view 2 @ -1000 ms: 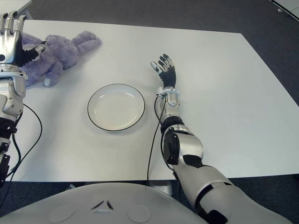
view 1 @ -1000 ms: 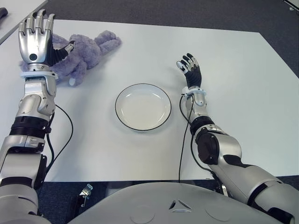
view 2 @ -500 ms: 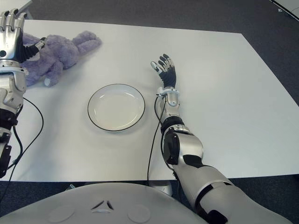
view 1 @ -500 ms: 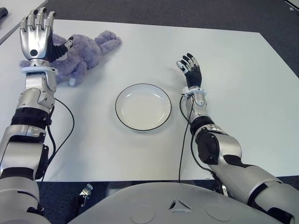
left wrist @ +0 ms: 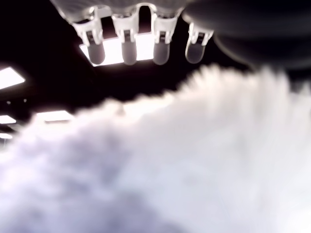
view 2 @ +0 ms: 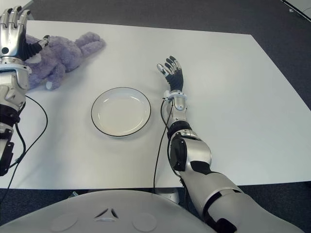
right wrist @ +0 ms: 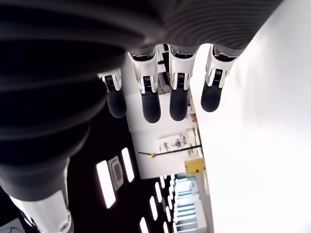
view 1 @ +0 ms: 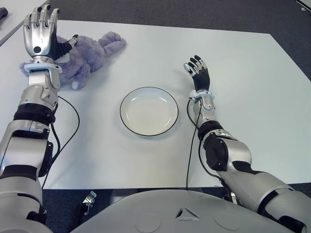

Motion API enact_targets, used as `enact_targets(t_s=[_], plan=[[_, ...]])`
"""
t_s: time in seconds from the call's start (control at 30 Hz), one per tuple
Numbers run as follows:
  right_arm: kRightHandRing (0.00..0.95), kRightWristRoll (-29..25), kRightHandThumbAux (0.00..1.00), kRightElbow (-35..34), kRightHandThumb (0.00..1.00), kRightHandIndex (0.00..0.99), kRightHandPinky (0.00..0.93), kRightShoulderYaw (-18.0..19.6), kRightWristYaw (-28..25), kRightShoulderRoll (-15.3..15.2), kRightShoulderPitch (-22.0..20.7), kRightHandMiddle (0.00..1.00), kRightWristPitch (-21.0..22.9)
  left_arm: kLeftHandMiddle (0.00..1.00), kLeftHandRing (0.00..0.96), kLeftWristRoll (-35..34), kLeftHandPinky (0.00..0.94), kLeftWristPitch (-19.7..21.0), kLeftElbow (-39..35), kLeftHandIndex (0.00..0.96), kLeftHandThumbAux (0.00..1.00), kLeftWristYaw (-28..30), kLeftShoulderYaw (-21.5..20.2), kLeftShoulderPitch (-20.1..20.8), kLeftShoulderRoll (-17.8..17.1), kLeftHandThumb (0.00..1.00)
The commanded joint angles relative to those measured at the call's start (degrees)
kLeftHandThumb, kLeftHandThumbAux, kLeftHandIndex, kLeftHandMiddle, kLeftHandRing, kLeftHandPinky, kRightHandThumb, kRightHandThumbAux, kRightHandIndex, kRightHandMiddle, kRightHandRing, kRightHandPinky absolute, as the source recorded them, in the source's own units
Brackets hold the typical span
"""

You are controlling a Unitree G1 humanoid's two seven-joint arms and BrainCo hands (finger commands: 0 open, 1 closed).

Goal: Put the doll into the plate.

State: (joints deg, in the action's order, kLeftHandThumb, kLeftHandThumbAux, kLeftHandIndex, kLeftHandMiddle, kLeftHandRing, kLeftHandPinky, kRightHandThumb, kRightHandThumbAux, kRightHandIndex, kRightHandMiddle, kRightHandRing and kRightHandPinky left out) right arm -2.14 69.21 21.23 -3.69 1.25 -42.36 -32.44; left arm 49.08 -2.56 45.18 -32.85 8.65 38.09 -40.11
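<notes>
Doll (view 1: 87,53): purple plush, lying on its side at the far left corner of the white table (view 1: 243,73), partly hidden behind the left hand (view 1: 41,36); left hand is hovering over the doll's near end with palm down, fingers (left wrist: 129,41) extended and spread apart, gripping nothing; its wrist view is showing plush fur filling the space just under the palm, though contact cannot be confirmed; thumb is pointing toward the doll's body. Right hand (view 1: 198,73) is showing to the right of the plate (view 1: 148,110), fingers (right wrist: 150,99) straight and apart, holding nothing, palm side toward the table; it is not touching the table. Plate: white with a dark rim, sitting near the table's centre, well apart from the doll, nothing in it; a black cable (view 1: 190,145) is running along the right forearm down to the table's near edge.
</notes>
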Motion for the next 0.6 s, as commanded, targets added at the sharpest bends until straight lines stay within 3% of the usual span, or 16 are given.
enact_targets(t_s=[0.03, 0.6], plan=[[0.127, -1.2, 0.739, 7.3, 0.052, 0.126, 0.123, 0.9, 0.6, 2.7, 13.8, 0.16, 1.8, 0.01, 0.032, -2.3, 0.059, -1.2, 4.3, 0.0, 0.297, 2.1, 2.1, 2.6, 2.6, 0.295], [0.134, -0.6, 0.785, 7.3, 0.048, 0.128, 0.123, 0.3, 1.7, 2.9, 13.8, 0.171, 1.6, 0.0, 0.027, -5.8, 0.074, 0.0, 4.6, 0.0, 0.302, 7.4, 3.4, 1.9, 5.1, 0.309]])
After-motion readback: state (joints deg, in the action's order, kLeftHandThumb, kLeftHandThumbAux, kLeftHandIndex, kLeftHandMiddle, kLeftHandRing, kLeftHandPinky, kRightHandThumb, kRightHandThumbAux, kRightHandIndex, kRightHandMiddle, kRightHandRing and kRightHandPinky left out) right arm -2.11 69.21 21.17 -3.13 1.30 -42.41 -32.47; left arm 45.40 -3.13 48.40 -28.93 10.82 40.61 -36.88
